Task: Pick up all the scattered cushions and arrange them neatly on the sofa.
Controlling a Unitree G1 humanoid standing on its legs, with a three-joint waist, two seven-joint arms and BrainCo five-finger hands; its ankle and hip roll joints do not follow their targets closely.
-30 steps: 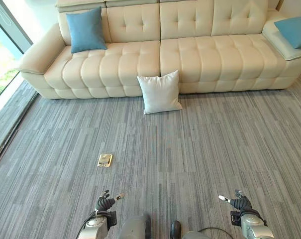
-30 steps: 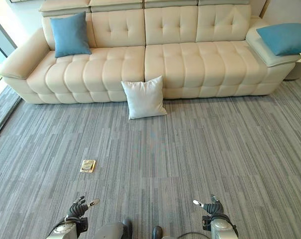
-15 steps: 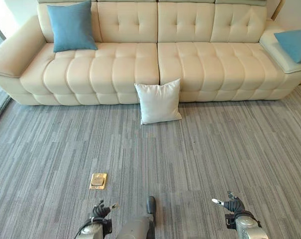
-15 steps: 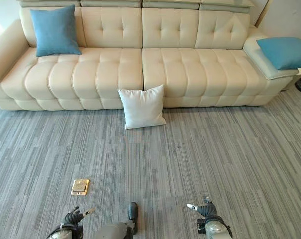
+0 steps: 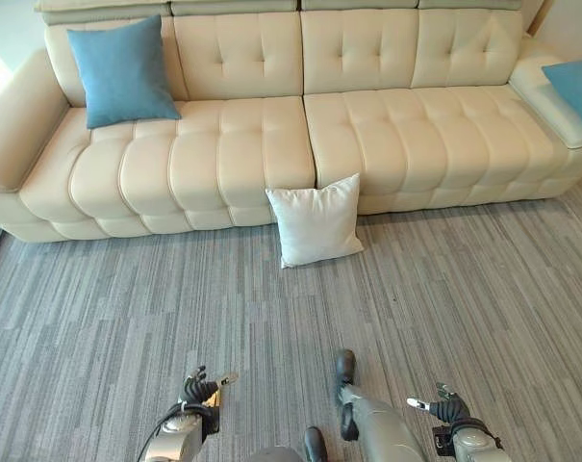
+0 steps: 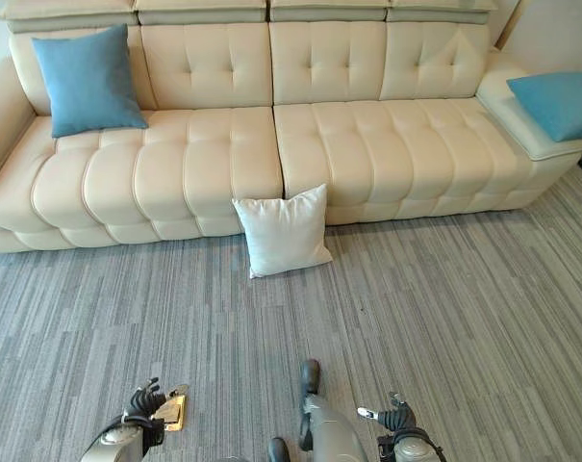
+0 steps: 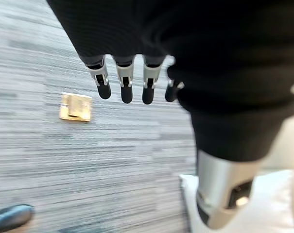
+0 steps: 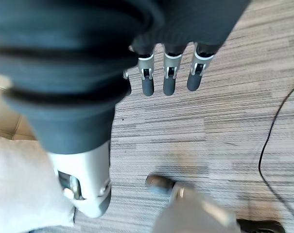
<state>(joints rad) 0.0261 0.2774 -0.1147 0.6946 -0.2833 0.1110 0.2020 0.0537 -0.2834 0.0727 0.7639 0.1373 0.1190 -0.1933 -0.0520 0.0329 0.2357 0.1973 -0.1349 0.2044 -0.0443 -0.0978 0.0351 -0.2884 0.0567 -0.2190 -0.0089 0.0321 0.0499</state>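
Looking straight ahead, we see the white cushion (image 5: pixel 315 220) on the grey carpet (image 5: pixel 464 279), leaning against the front of the cream sofa (image 5: pixel 233 144) right at the seam between the two seat sections, tilted slightly so one corner points up. It lies well ahead of both hands and a little to the right of centre, so we judge the right hand (image 5: pixel 442 408) marginally nearer, though the gap is small and either arm could take it after walking closer. The left hand (image 5: pixel 199 388) hangs low at the bottom of the head view with fingers loosely extended and holding nothing; its wrist view shows fingers (image 7: pixel 126 86) straight and apart from the floor. The right hand is likewise relaxed and empty, fingers (image 8: pixel 168 77) hanging straight over the carpet. A blue cushion (image 5: pixel 122 69) already stands upright against the backrest at the sofa's left end. Another blue cushion (image 6: pixel 562 101) lies on the right end section, cut off by the frame edge, so we cannot tell its full outline. A small brass floor plate (image 6: pixel 170 408) sits just beside the left hand, partly hidden by it. Both hands are well apart from the white cushion; reach is not possible from here, we judge.
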